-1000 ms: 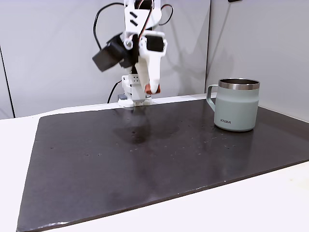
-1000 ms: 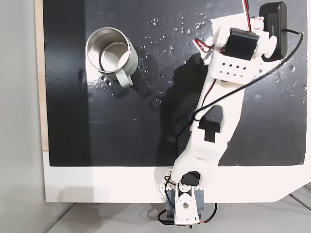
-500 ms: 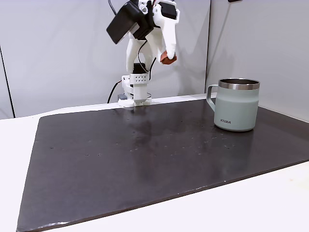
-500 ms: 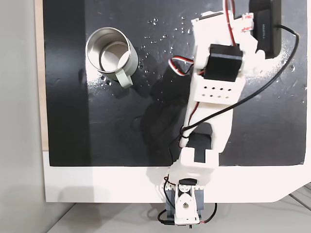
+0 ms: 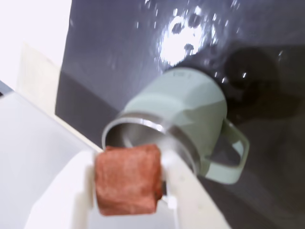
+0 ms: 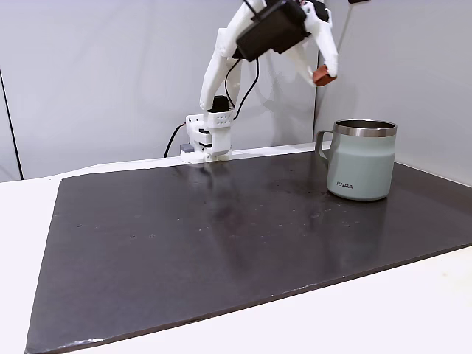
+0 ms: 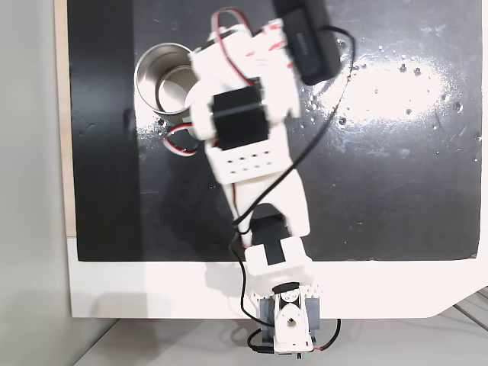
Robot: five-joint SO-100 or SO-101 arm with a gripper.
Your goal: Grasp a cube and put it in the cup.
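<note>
- We see the gripper (image 5: 128, 183) clamped on the cube (image 5: 127, 179), a reddish-orange block pinched between the two white fingers (image 5: 183, 191) in the wrist view
- In a fixed view from the side, the cube (image 6: 321, 75) hangs high in the air at the tip of the gripper (image 6: 322, 74), above and just to the left of the cup (image 6: 361, 160)
- We find the cup (image 5: 190, 121) in the wrist view right behind the held cube, its steel rim (image 5: 143, 125) partly covered by the block and its handle (image 5: 233, 160) pointing to the lower right
- The cup is a squat pale grey-green mug standing upright on the dark mat (image 6: 221, 243), with small dark lettering (image 6: 344, 185) near its base and its handle on the left in that side view
- In a fixed view from above, the white arm (image 7: 248, 137) reaches from its base (image 7: 282, 332) at the bottom edge up and to the left, its upper part overlapping the right side of the cup (image 7: 156, 76), whose open mouth shows a steel inside
- A black camera (image 7: 309, 42) rides on the arm near the top of that view, with a black cable (image 7: 320, 137) looping down to the arm
- The mat lies on a white table (image 6: 369, 317), and a pale wall (image 6: 88, 81) stands behind the arm in the side view
</note>
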